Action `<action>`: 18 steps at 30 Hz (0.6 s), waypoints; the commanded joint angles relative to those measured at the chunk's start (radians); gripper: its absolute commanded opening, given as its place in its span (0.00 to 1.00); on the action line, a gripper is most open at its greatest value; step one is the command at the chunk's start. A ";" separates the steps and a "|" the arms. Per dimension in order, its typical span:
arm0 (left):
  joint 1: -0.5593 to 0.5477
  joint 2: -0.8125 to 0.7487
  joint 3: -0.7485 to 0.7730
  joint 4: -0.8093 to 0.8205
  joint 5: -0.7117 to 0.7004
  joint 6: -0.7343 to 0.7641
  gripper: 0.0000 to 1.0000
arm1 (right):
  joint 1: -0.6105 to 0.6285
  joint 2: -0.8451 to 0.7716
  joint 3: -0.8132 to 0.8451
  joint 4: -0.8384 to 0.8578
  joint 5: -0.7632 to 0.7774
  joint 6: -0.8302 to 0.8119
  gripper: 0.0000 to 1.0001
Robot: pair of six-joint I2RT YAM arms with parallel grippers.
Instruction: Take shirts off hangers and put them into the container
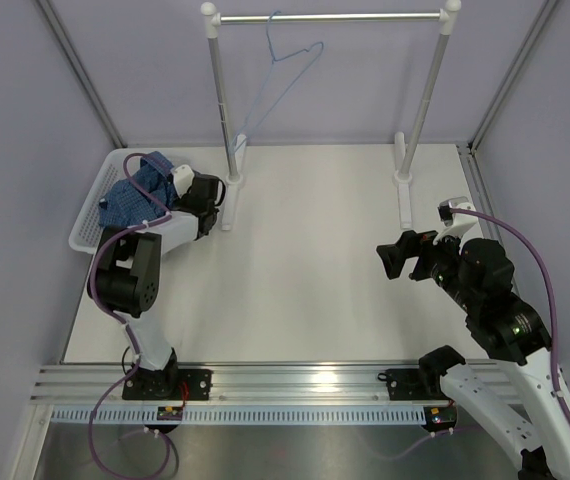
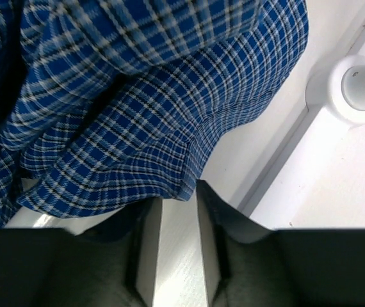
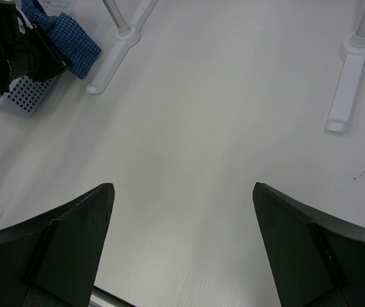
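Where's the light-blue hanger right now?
Top view, slightly left of centre: the hanger hangs bare from the clothes rail, near its left post.

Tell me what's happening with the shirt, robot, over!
Left gripper narrowly open, empty, at the blue checked shirt. Right gripper wide open, empty. Shirt heaped in white basket; hanger bare on rail. Nothing blocking.

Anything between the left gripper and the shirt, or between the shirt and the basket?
Nothing visible. The left gripper sits right at the shirt, with nothing between its narrowly parted jaws. The shirt already lies bunched in the basket, with one fold draped over its rim.
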 commanded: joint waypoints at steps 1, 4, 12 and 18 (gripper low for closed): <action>0.008 0.006 0.039 0.035 -0.051 -0.012 0.26 | 0.009 -0.001 0.026 0.005 0.021 -0.013 1.00; 0.008 0.001 0.037 0.029 -0.062 0.006 0.13 | 0.009 -0.003 0.025 0.006 0.021 -0.010 0.99; 0.011 -0.061 0.033 0.018 -0.032 0.048 0.00 | 0.009 -0.006 0.026 0.009 0.015 -0.007 1.00; 0.010 -0.267 0.054 -0.068 0.062 0.077 0.00 | 0.009 -0.007 0.032 0.014 0.021 -0.013 1.00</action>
